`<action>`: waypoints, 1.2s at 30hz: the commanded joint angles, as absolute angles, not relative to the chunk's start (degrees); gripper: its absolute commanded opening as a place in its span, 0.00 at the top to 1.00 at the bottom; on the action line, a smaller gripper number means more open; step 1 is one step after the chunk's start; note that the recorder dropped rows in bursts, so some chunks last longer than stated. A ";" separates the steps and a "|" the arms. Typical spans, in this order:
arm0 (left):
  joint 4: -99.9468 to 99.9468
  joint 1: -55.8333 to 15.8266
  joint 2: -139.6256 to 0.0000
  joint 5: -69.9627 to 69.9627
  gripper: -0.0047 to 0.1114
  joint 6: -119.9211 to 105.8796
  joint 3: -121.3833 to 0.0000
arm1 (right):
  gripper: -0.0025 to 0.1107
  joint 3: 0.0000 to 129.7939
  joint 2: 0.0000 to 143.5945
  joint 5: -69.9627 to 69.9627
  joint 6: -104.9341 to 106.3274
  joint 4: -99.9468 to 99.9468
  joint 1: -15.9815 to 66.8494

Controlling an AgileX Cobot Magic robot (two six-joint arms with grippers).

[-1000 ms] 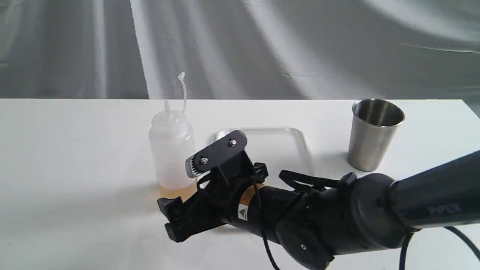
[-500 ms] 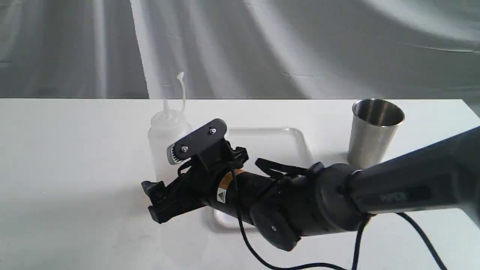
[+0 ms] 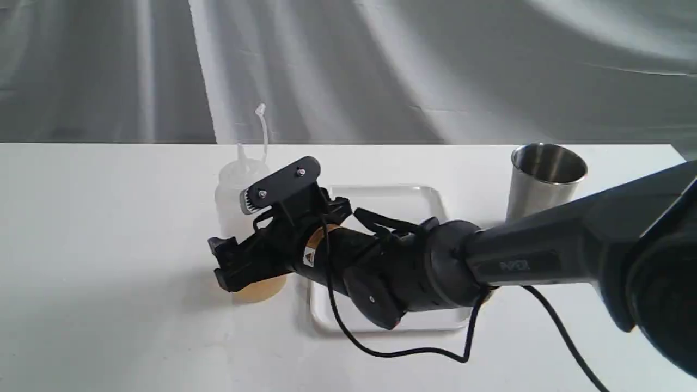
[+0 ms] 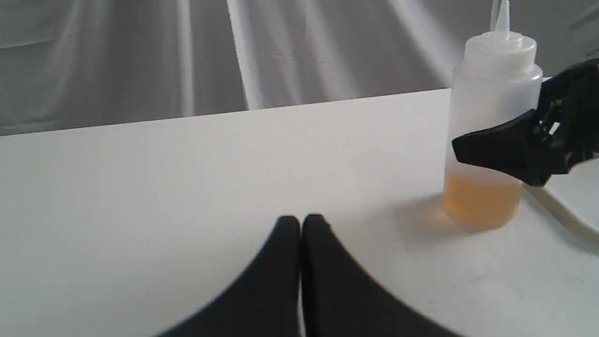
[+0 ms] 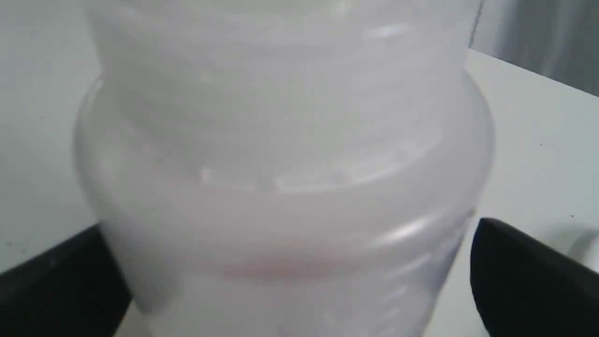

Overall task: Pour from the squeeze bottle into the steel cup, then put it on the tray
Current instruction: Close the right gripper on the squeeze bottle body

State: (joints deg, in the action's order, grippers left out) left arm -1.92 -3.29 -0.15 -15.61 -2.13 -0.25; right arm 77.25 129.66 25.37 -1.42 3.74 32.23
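Squeeze bottle (image 3: 231, 198) upright on table (image 3: 109, 218), just beside tray (image 3: 442, 215), on its left in exterior view; amber liquid low in base. Right gripper (image 5: 290, 234) spread, one finger either side of bottle body; contact not discernible. Left gripper (image 4: 300, 224) clenched, fingers together. Steel cup (image 3: 539, 190) beyond tray's far right corner.
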 commanded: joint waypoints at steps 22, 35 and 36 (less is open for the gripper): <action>-1.88 -3.62 0.00 -15.22 0.96 -2.04 0.00 | 0.47 79.13 130.42 24.62 -1.48 3.38 31.89; -1.88 -3.62 0.00 -15.22 0.96 -1.95 0.00 | 0.83 79.13 125.22 15.79 -1.48 6.12 31.98; -1.88 -3.62 0.00 -15.22 0.96 -2.06 0.00 | 0.83 79.13 124.16 14.47 -1.48 6.59 31.98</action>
State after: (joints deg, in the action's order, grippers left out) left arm -1.92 -3.29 -0.15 -15.61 -2.13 -0.25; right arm 78.97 126.92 16.04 -1.42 5.34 31.98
